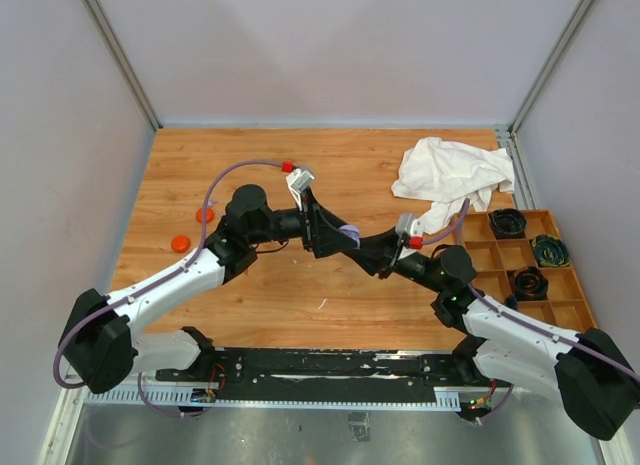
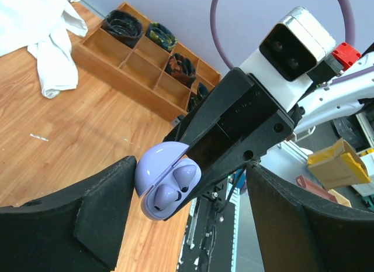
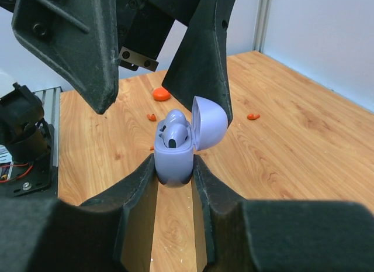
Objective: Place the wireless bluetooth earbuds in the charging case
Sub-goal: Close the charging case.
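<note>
Robot lab cell: white panel walls (image 1: 330, 45), aluminium framing (image 1: 115, 50), wooden tabletop (image 1: 300, 285) (sorting tray (image 1: 486, 256) alongside).

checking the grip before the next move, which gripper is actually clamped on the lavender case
The right gripper: its fingers pinch the base of the open lavender case. The left gripper stands open, fingers spread wide, not clamping it.

Case: the lavender plastic clamshell charging case (image 3: 174, 161) sits between the fingers of the right gripper (image 3: 175, 168), its lid open to one side.
Earbuds: two lavender plastic earbuds (image 2: 184, 179) lie in the case's base.
Left gripper: the left gripper (image 2: 190, 167) straddles the case, with the lid just beside one finger.
Beyond right gripper: tiny orange-red plastic earbuds (image 3: 253, 116) and a round orange-red plastic disc (image 3: 162, 95) lie on the wooden table (image 3: 280, 137).
Beyond left gripper: a crumpled white cloth (image 2: 47, 44) lies beside a wooden compartment tray (image 2: 134, 67).
</note>
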Controlling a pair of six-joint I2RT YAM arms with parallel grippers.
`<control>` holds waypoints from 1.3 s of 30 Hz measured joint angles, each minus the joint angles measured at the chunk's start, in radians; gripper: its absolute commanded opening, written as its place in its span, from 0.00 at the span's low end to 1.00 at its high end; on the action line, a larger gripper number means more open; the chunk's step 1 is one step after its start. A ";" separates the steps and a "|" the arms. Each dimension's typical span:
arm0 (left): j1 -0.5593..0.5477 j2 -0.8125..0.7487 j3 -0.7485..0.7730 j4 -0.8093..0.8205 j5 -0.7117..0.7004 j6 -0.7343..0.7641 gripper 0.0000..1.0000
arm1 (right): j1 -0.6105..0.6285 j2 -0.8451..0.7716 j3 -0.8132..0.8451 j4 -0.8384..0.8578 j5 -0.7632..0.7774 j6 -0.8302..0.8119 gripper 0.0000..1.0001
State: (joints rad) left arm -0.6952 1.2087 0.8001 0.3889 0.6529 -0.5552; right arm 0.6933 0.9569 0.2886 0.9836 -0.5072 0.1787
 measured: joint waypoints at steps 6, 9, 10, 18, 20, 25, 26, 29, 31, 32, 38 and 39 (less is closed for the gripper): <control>0.016 -0.020 -0.029 0.019 0.016 -0.004 0.80 | 0.000 0.033 0.016 0.004 -0.051 0.007 0.05; 0.025 -0.035 -0.040 0.040 0.024 -0.008 0.80 | 0.000 0.049 0.024 0.002 -0.082 0.013 0.05; 0.028 -0.040 -0.045 0.047 0.026 -0.010 0.80 | 0.000 0.055 0.029 0.002 -0.094 0.015 0.05; 0.064 -0.078 -0.081 0.094 0.060 -0.032 0.80 | -0.004 0.088 0.042 0.007 -0.148 0.047 0.05; 0.066 -0.082 -0.083 0.087 0.058 -0.031 0.81 | -0.010 0.092 0.043 0.007 -0.158 0.055 0.05; 0.076 -0.087 -0.084 0.045 0.047 -0.024 0.81 | -0.012 0.094 0.043 0.011 -0.181 0.066 0.05; 0.078 -0.084 -0.083 0.035 0.046 -0.024 0.81 | -0.013 0.094 0.043 0.013 -0.182 0.067 0.05; 0.079 -0.067 -0.083 0.010 0.053 -0.020 0.80 | -0.013 0.094 0.043 0.016 -0.183 0.070 0.05; 0.079 -0.049 -0.083 -0.005 0.068 -0.020 0.78 | -0.013 0.094 0.043 0.016 -0.183 0.073 0.05; 0.079 -0.041 -0.083 -0.012 0.075 -0.021 0.78 | -0.013 0.094 0.043 0.016 -0.183 0.075 0.05; 0.079 -0.032 -0.083 -0.023 0.132 -0.022 0.72 | -0.015 0.098 0.044 0.025 -0.191 0.085 0.05; 0.079 -0.032 -0.083 -0.022 0.141 -0.025 0.71 | -0.016 0.102 0.044 0.030 -0.195 0.088 0.05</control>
State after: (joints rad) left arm -0.6163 1.1763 0.7170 0.3672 0.7937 -0.5804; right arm 0.6777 1.0592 0.3325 1.0138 -0.7021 0.2665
